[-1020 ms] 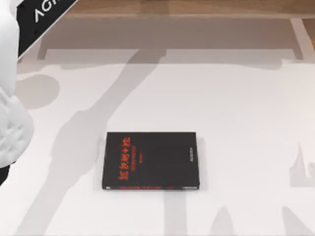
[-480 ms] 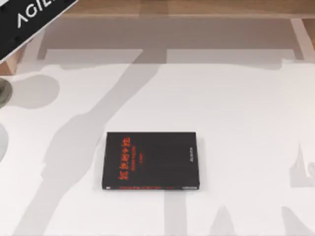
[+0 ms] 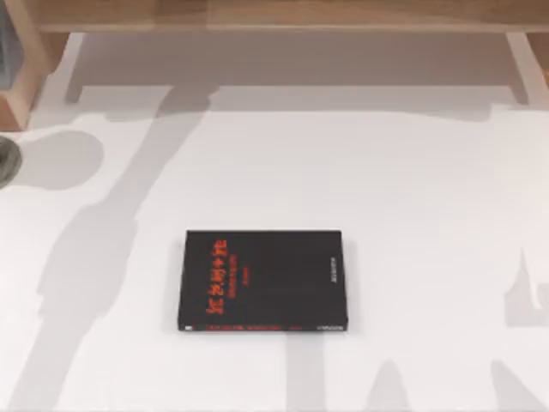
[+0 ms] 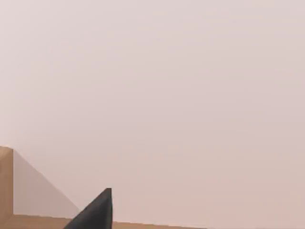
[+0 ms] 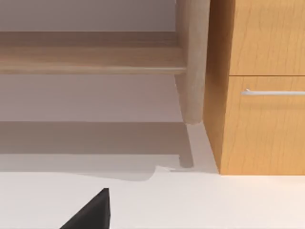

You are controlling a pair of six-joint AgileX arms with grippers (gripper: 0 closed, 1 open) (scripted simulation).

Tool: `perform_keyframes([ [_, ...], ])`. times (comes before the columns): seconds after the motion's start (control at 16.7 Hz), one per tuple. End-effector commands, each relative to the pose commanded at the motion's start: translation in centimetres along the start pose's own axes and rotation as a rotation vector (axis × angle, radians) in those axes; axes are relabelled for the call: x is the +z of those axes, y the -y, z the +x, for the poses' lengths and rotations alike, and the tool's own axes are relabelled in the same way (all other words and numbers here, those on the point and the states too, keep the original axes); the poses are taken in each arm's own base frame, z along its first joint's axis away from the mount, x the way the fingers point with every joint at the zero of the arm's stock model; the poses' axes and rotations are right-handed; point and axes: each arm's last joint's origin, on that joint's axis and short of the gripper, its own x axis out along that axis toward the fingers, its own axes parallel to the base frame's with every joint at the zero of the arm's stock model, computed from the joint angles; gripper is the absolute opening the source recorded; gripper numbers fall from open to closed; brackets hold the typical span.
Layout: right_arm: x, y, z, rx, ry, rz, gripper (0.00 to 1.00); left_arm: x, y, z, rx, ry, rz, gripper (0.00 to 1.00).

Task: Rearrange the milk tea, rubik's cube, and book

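Observation:
The milk tea and the rubik's cube are out of view. A black book with red characters [image 3: 264,281] lies flat in the middle of the white table [image 3: 412,215]. A dark tip of my left gripper [image 4: 95,213] pokes into the left wrist view before a plain pale wall and a wooden edge [image 4: 5,186]. A dark tip of my right gripper [image 5: 90,212] hangs over the white table top, facing the wooden shelf.
A low wooden shelf [image 3: 283,15] runs along the table's back edge. A wooden drawer cabinet with a metal handle [image 5: 271,92] stands beside the shelf leg [image 5: 193,62]. A dark round rim [image 3: 5,160] and a grey-blue patch [image 3: 7,53] sit at the left edge.
My left arm, white with a black labelled link, has withdrawn from the top view's left side and left the picture. Its shadow has slid leftward. The black book has not moved.

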Motion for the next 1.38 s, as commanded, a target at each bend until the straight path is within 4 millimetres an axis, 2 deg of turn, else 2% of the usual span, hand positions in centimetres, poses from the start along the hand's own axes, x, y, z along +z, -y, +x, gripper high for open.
perform_keyframes([
  [0.18,0.0,0.0,0.0,0.0,0.0,0.0,1.0,1.9,-9.4,1.1,0.037,0.09,0.047,1.0],
  [0.36,0.0,0.0,0.0,0.0,0.0,0.0,1.0,1.0,-19.2,1.2,0.076,0.097,0.132,1.0],
  [0.54,0.0,0.0,0.0,0.0,0.0,0.0,1.0,-2.8,-27.6,0.2,0.091,0.028,0.183,1.0],
  [0.66,0.0,0.0,0.0,0.0,0.0,0.0,1.0,-6.9,-31.4,-0.7,0.073,-0.047,0.177,1.0],
  [0.84,0.0,0.0,0.0,0.0,0.0,0.0,1.0,-13.1,-34.7,-2.2,0.028,-0.149,0.124,1.0],
  [1.02,0.0,0.0,0.0,0.0,0.0,0.0,1.0,-17.0,-35.9,-3.5,-0.006,-0.204,0.072,1.0],
  [1.14,0.0,0.0,0.0,0.0,0.0,0.0,1.0,-17.7,-35.9,-3.7,-0.015,-0.213,0.06,1.0],
  [1.38,0.0,0.0,0.0,0.0,0.0,0.0,1.0,-17.6,-35.7,-3.6,-0.018,-0.213,0.061,1.0],
])
